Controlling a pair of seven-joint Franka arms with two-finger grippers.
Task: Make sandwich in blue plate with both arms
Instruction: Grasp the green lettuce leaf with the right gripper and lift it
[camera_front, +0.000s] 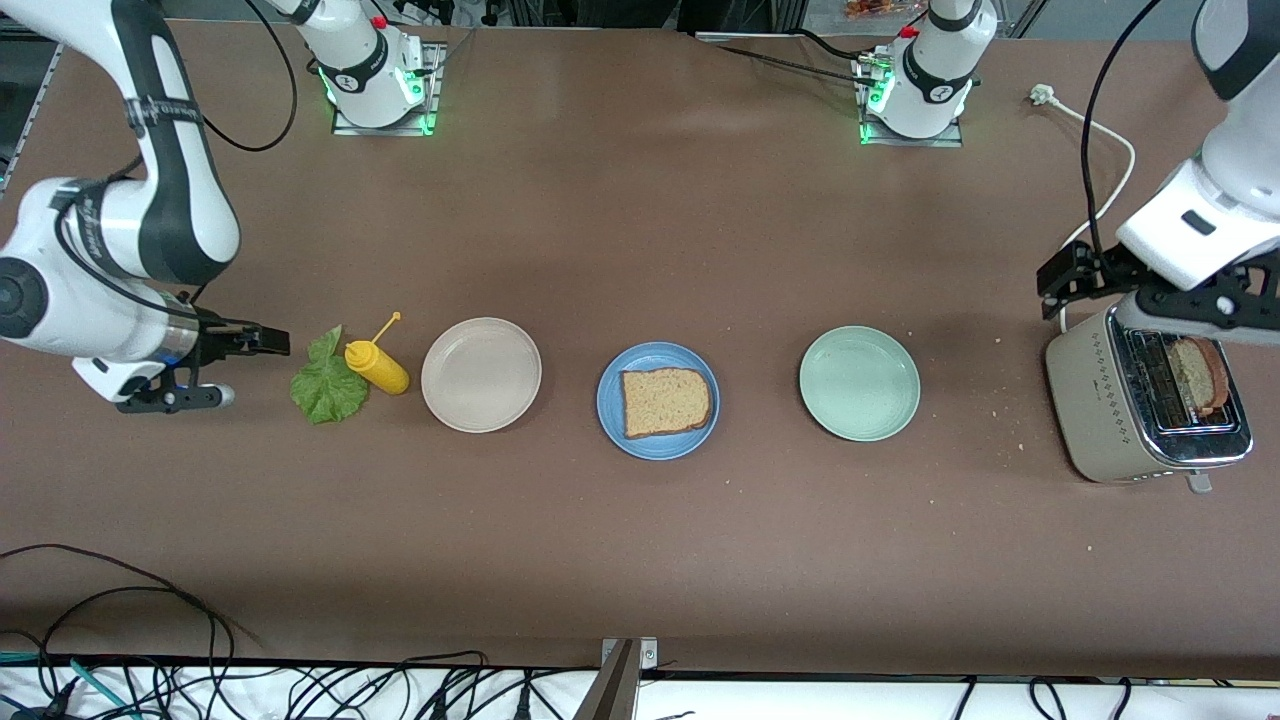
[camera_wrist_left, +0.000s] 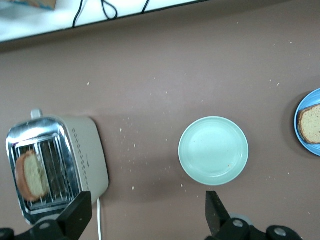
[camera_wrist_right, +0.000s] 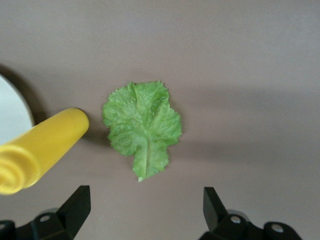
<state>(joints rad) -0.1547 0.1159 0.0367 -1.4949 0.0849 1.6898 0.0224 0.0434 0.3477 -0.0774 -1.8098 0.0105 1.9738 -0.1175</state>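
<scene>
Front view shows the round mid-blue plastic plate (camera_front: 657, 400) at the middle of the brown table (camera_front: 640, 560), with one square slice of brown toasted bread (camera_front: 666, 401) lying flat on it. Toward the right arm's end stand a round beige plate (camera_front: 481, 374), a yellow squeeze bottle (camera_front: 376, 366) standing upright just beside it, and a ruffled green lettuce leaf (camera_front: 326, 380) flat on the table, close to the bottle's base. Toward the left arm's end sit a round pale green plate (camera_front: 859, 383) and a cream toaster with a chrome top (camera_front: 1100, 410); a second brown bread slice (camera_front: 1199, 375) stands upright in one of its slots.

Right gripper (camera_front: 235, 368) hangs near the lettuce leaf, toward the right arm's end of the table, its black fingers (camera_wrist_right: 75, 207) spread apart around nothing. Left gripper (camera_front: 1200, 300) hovers over the toaster, its fingers (camera_wrist_left: 215, 212) likewise wide apart and holding nothing. From the left wrist camera the toaster, the pale green plate and an edge of the blue plate all appear below.
</scene>
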